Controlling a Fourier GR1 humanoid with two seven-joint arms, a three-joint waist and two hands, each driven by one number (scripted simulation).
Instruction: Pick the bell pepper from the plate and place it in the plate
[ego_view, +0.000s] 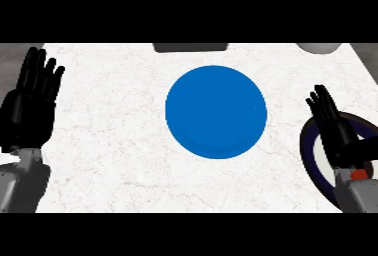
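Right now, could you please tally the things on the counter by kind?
Plates: 2, blue plate and dark plate
Bell pepper: 1, mostly hidden
Grey things at far edge: 2, flat grey thing and round grey thing
Total: 5

Bright, flat, even light, probably from overhead. White marble counter (111, 150) uniformly lit. Blue plate (215, 112) has only faint shading along its lower rim and looks stretched vertically. Left hand (29, 107) reads solid black.

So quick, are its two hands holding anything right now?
Left hand: open, resting at the left edge, holding nothing.
Right hand: open above the dark plate, holding nothing.
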